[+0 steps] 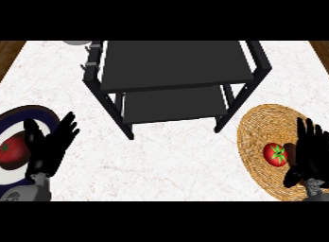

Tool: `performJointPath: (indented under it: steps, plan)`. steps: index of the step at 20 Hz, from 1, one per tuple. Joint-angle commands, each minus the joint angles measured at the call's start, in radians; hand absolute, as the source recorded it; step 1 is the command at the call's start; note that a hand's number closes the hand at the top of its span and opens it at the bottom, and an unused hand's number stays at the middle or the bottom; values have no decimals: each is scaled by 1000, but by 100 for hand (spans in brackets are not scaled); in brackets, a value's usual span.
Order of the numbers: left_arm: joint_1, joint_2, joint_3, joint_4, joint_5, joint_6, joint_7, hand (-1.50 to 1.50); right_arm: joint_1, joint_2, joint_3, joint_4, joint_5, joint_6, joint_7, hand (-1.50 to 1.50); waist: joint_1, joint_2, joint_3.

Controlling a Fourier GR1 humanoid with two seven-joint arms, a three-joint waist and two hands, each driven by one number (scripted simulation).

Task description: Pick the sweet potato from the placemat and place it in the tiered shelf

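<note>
A round woven placemat (261, 127) lies at the right of the white counter. On it sits a red, round item with a green star-shaped top (275, 154); a dark brown shape (290, 150) shows just beside it, mostly hidden by my hand. My right hand (314, 153) hovers over the placemat's right half, open, fingers straight and pointing away, thumb near the red item; whether it touches, I cannot tell. The black tiered shelf (174, 64) stands at the centre back with nothing on either of its two levels. My left hand (52, 142) is open at the lower left.
A blue-rimmed plate (28, 113) at the left edge holds a red tomato (10, 150), partly under my left hand. Small grey hooks stick out to the left from the shelf's left post. Wooden floor shows past both counter sides. Bare counter lies between the hands.
</note>
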Motion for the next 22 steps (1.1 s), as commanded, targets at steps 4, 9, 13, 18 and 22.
performJointPath:
  steps: [4,9,13,18,22]
  plan:
    - [11,-4,-10,-22,-10,-5,13,0,-56,-24,95,144,35,178,-83,150,20,10,7]
    - [-4,-1,20,7,0,-14,21,0,35,9,57,151,-2,21,-189,150,1,8,7]
    - [20,-15,8,-46,-17,9,30,0,48,-1,65,19,-19,29,-238,150,-2,5,6]
    - [43,-14,4,-29,-14,-16,10,0,45,209,253,-154,4,75,-172,150,16,3,6]
    - [-8,-21,-17,-27,-21,-20,28,0,21,419,442,-226,-115,111,-193,150,60,15,11]
